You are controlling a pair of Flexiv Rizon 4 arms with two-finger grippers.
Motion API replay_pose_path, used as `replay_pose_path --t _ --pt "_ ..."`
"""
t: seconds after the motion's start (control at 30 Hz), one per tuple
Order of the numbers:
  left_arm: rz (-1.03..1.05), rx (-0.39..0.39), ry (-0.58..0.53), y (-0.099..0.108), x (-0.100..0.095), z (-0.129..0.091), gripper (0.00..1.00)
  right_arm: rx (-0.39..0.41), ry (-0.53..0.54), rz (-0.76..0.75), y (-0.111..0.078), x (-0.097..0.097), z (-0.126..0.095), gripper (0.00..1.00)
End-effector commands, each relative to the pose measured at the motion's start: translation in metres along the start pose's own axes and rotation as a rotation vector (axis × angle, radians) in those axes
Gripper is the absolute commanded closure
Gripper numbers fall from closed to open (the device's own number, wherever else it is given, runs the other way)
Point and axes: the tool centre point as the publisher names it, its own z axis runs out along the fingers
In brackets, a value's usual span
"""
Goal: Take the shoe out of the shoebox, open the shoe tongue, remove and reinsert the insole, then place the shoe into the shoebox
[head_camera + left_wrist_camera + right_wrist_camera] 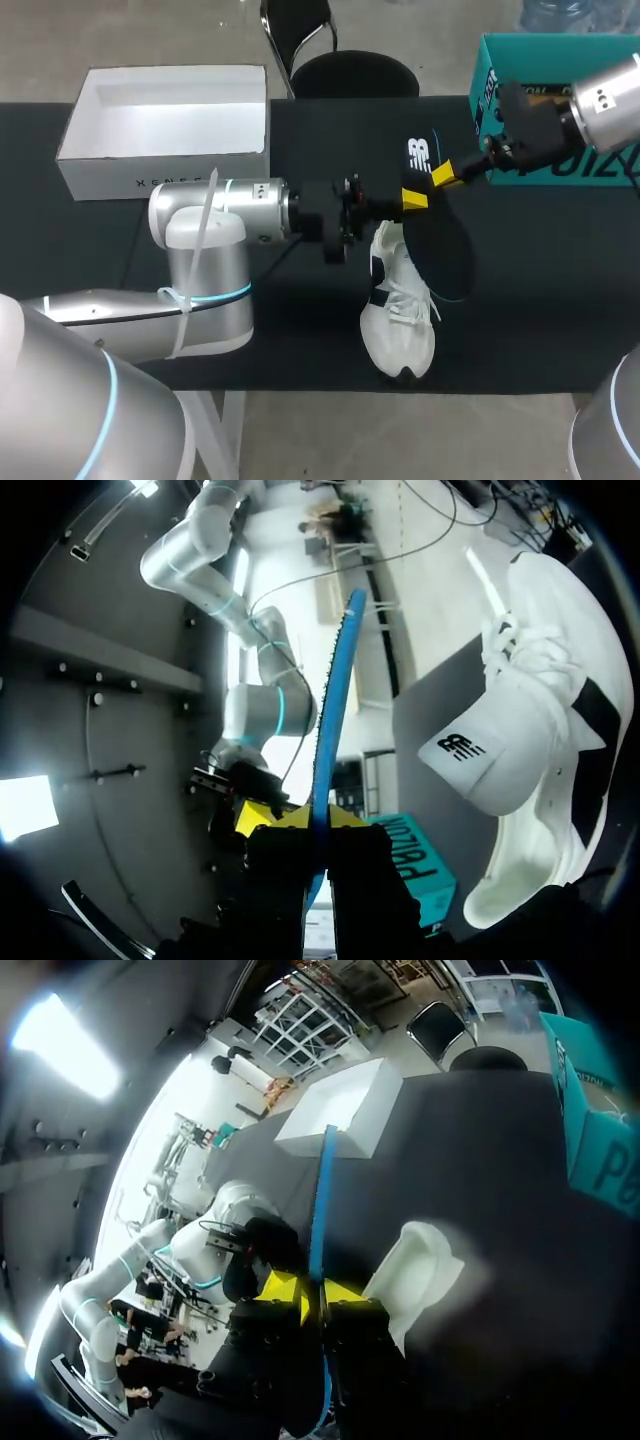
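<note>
Both claws on the insole (441, 252), which hangs in the air above the table (550, 290). My left claw (412, 198) is clamped on the insole's edge; in the left wrist view the thin blue rim runs edge-on straight out between the two yellow tips, pinched from both sides. My right claw (447, 176) grips the same piece just beyond the left one, nearer the end with the printed mark, and the right wrist view shows the blue edge pinched between its tips the same way. The two claws sit just beside each other, apparently not touching. The shoe (400, 320), white with dark patches, lies on the table below and beside the left claw, under the insole's free end, laces up. The white shoebox (165, 160) sits open, well apart behind the left arm. A teal box (486, 92) stands just behind the right claw.
</note>
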Motion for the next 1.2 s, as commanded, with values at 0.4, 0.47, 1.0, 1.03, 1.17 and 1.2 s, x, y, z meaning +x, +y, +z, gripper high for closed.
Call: replay_pose_path --t 0.4,0.47,1.0,1.03,1.17,1.2 --pt "-0.053 0.016 -0.002 0.005 0.003 -0.011 1.0 -0.124 -0.252 -0.031 -0.036 0.019 -0.085 0.0" --pt "-0.059 0.015 0.008 0.006 0.006 -0.014 1.0 -0.099 -0.35 -0.058 -0.04 0.031 -0.105 0.0" --pt "-0.049 0.022 0.013 0.005 0.003 -0.028 1.0 0.067 -0.748 -0.44 -0.042 0.125 -0.208 0.0" --pt "-0.049 0.023 0.012 0.004 0.004 -0.029 1.0 0.086 -0.75 -0.456 -0.04 0.128 -0.21 0.0" --pt "-0.049 0.024 0.013 0.001 0.006 -0.028 1.0 0.115 -0.727 -0.511 -0.036 0.138 -0.214 0.0" --pt "-0.049 0.024 0.012 0.0 0.006 -0.028 1.0 0.116 -0.72 -0.515 -0.035 0.138 -0.214 0.0"
